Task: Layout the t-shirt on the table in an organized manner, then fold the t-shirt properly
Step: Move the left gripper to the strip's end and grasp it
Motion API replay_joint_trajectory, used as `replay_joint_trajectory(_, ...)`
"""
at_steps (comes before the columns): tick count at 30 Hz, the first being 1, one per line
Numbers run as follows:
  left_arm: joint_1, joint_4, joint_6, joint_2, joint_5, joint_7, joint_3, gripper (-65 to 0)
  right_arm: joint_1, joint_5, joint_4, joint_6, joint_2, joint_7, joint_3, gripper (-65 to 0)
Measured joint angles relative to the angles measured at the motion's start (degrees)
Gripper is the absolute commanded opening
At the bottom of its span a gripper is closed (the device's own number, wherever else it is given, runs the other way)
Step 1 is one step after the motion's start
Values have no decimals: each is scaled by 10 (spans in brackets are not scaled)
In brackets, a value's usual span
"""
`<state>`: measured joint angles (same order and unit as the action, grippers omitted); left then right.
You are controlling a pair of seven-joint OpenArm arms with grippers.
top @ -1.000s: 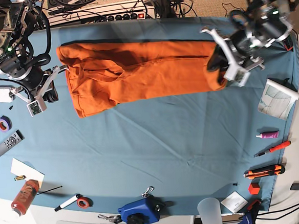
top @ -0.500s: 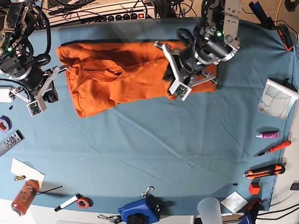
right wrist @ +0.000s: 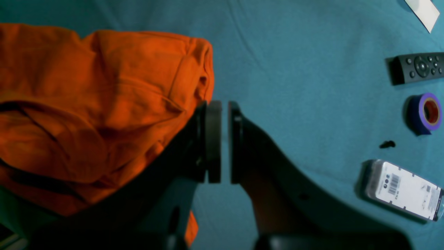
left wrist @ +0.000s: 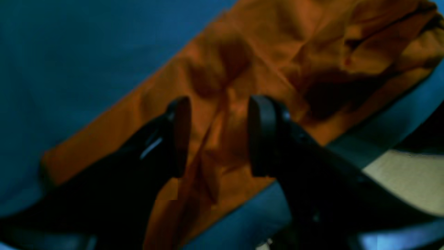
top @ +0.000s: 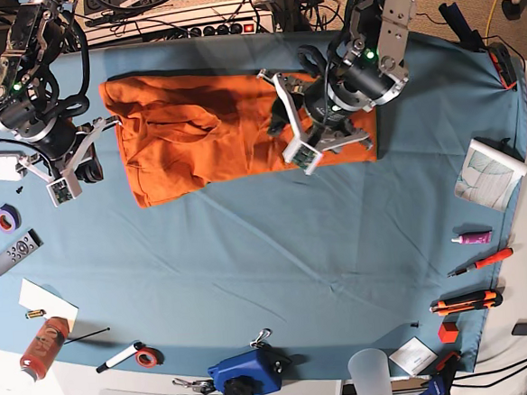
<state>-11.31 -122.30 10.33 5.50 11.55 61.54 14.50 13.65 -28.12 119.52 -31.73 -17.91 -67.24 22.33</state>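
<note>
**benchrat:** Where's this fold at? Going left to right with the t-shirt (top: 196,134) as my anchor: the right tool (right wrist: 221,142) hangs just off the shirt's left edge, jaws nearly together with a sliver of gap, nothing between them. Over the shirt's right end, the left tool (left wrist: 218,135) has its jaws spread apart, orange cloth lying below the gap but not pinched.

**foldbot_fan:** So neither one is gripping anything. The shirt sits along the far side of the desk (top: 277,260), a long orange band. Its right end looks doubled over onto the body, under the left arm, so I'd guess one crosswise fold is roughly in. The left part is lumpy, with a sleeve bunched up and wrinkles all through it.

**benchrat:** Yeah, I'd call it maybe halfway. Layout looks done, long fold looks done, but it needs smoothing and probably another fold from the left before it's a tidy packet.

**foldbot_fan:** Counts: one shirt, two tools. Left of the shirt there's one remote (right wrist: 416,67), one roll of purple tape (right wrist: 425,113) and one labelled box (right wrist: 402,194). Well off to its right, one white pad (top: 490,174). Can't reliably count the small tools past that.
</note>
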Motion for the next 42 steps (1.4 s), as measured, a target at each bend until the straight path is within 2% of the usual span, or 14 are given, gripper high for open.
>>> replay_joint_trajectory(5,-21,-85,-2,-5,-20,-14,0,-380,0,22,0,0,0,2,0,-604)
replay_joint_trajectory(8,-36,-66,-19,-4,-66,-12,0,-380,0,21,0,0,0,2,0,-604)
replay_joint_trajectory(13,-35,-7,-15,-4,-82,-14,-1,-380,0,4,0,0,0,2,0,-604)
replay_joint_trajectory(14,-36,-3,-13,-4,-107,-10,1,-380,0,4,0,0,0,2,0,-604)
replay_joint_trajectory(17,-34,-3,-52,-4,-192,3,-1,-380,0,4,0,0,0,2,0,-604)
replay_joint_trajectory(18,-34,-3,-50,-4,-206,8,-5,-380,0,4,0,3,0,1,0,-604)
replay_joint_trajectory(26,-34,-3,-52,18,-176,10,-36,-380,-7,4,0,2,0,4,21,-599)
replay_joint_trajectory(28,-34,-3,-52,18,-175,10,-37,-380,-13,4,0,1,0,2,21,-525)
replay_joint_trajectory(31,-34,-3,-52,18,-171,10,-37,-380,-10,5,0,2,0,1,21,-359)
replay_joint_trajectory(32,-34,-3,-52,18,-171,10,-37,-380,-7,5,0,2,0,1,21,-338)
replay_joint_trajectory(34,-35,-3,-52,18,-171,10,-37,-380,-1,4,0,2,0,-2,21,-336)
replay_joint_trajectory(36,-36,-3,-52,18,-171,10,-37,-380,0,-26,0,18,0,-46,22,-336)
replay_joint_trajectory(38,-36,-3,-52,18,-170,10,-37,-380,2,-53,-8,30,0,-37,22,-336)
replay_joint_trajectory(42,-36,-3,-43,18,-142,3,-37,-380,-2,-54,-81,33,0,11,22,-337)
